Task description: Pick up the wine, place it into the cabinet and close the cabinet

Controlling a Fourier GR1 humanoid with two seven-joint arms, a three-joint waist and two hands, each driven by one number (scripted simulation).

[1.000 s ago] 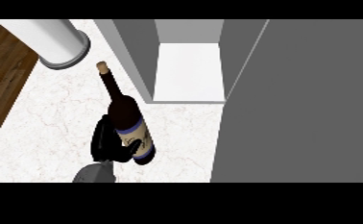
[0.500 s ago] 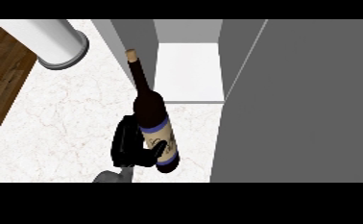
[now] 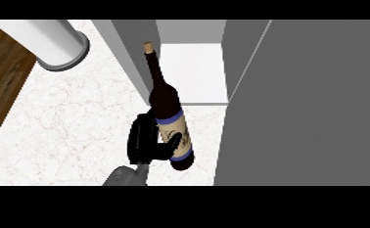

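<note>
- Black hand (image 3: 145, 141), coming up from the lower edge on a grey forearm (image 3: 127, 175); which arm it belongs to I cannot tell. Fingers curled round the wine bottle (image 3: 172, 124) at its label, thumb across the front.
- Wine bottle dark, cream label with blue band, cork (image 3: 148, 47) at top; held near upright, neck tilted slightly left, cork in front of the cabinet opening.
- White marble counter (image 3: 65, 124) below; open cabinet (image 3: 192, 73) with white floor just behind the bottle; its grey door (image 3: 303, 104) fills the right side.
- White cylinder on a grey base (image 3: 57, 43) at top left; wood strip (image 3: 11, 75) at left edge.
- Versus half a second ago: bottle and hand shifted right and up, closer to the cabinet opening; a second ago they sat further left.
</note>
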